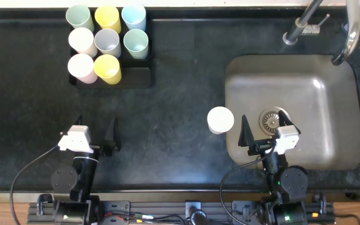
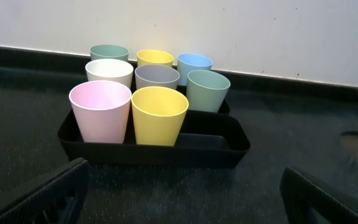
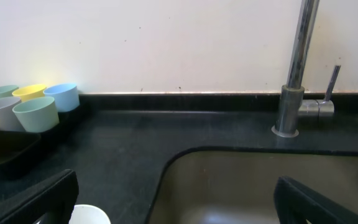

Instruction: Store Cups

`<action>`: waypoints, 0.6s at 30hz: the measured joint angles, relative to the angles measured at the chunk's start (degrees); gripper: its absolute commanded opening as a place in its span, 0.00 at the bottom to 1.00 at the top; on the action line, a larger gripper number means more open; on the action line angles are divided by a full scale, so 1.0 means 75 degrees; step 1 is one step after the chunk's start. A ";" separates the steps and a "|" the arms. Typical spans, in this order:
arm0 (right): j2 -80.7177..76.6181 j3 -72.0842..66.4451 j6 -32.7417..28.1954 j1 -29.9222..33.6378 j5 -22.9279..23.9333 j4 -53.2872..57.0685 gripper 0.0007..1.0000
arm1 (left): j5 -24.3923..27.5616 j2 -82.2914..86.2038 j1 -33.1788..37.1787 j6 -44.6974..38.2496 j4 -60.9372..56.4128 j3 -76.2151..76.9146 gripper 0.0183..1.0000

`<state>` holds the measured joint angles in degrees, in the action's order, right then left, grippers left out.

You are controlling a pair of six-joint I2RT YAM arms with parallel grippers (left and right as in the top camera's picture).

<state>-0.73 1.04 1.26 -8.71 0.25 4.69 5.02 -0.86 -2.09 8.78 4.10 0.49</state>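
Left gripper [image 1: 97, 127], seen from above, sits with its fingers spread and nothing between them, on the near side of the black tray [image 1: 137, 76]. The right gripper [image 1: 264, 125] is likewise spread and bare, well apart from the tray, over the near edge of the sink [image 1: 330, 94]. Eight cups stand in the tray, and its near corner toward the sink is bare. A white cup [image 1: 220, 119] stands on the counter [image 1: 180, 81], well apart from the tray, just beside the sink's rim and the right gripper.

In the left wrist view the tray lies straight ahead of the spread fingers [image 2: 55, 193], with a pink cup [image 2: 101, 112] and a yellow cup [image 2: 159, 115] in its nearest row.

In the right wrist view the tray shows far off. The white cup's rim sits just beside one of the fingers, and a faucet [image 3: 294, 81] stands beyond the sink.
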 measured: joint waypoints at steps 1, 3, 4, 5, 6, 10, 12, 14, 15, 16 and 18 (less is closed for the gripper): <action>0.0000 0.0000 0.0000 -0.0003 0.0006 0.0000 1.00 | 0.0000 0.0000 0.0000 0.0000 0.0000 0.0000 1.00; 0.0000 0.0000 0.0003 -0.0003 0.0038 0.0000 1.00 | 0.0000 0.0000 0.0000 0.0000 0.0000 0.0000 1.00; 0.0000 0.0000 0.0003 0.0000 0.0052 -0.0003 1.00 | 0.0000 0.0000 0.0000 0.0000 0.0000 0.0000 1.00; -0.0003 0.0000 0.0003 -0.0003 0.0061 -0.0003 1.00 | 0.0000 0.0000 0.0000 0.0000 0.0000 0.0000 1.00; -0.0029 0.0003 0.0003 0.0000 0.0079 -0.0006 1.00 | 0.0003 0.0000 0.0000 0.0000 0.0000 0.0000 1.00; -0.0720 0.0338 -0.0003 -0.0003 0.0090 0.0160 1.00 | 0.0017 0.0000 0.0000 0.0000 0.0000 0.0000 1.00; -0.1495 0.1023 -0.0003 0.0000 0.0093 0.0481 1.00 | 0.0032 0.0000 0.0000 0.0000 0.0000 0.0000 1.00; -0.2311 0.1999 0.0003 0.0000 0.0090 0.1014 1.00 | 0.0050 0.0000 0.0000 0.0000 0.0000 0.0000 1.00; -0.2728 0.2576 0.0003 -0.0003 0.0090 0.1413 1.00 | 0.0052 0.0000 0.0000 0.0000 0.0000 0.0003 1.00; -0.3144 0.3185 0.0000 -0.0003 0.0085 0.1897 1.00 | 0.0052 0.0000 0.0000 0.0000 0.0000 0.0000 1.00; -0.4025 0.4523 0.0006 -0.0003 0.0087 0.3197 0.99 | 0.0052 0.0000 0.0000 0.0000 0.0000 0.0003 1.00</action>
<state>-30.92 34.96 1.30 -8.73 0.91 28.67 5.41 -0.86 -2.09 8.78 4.10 0.51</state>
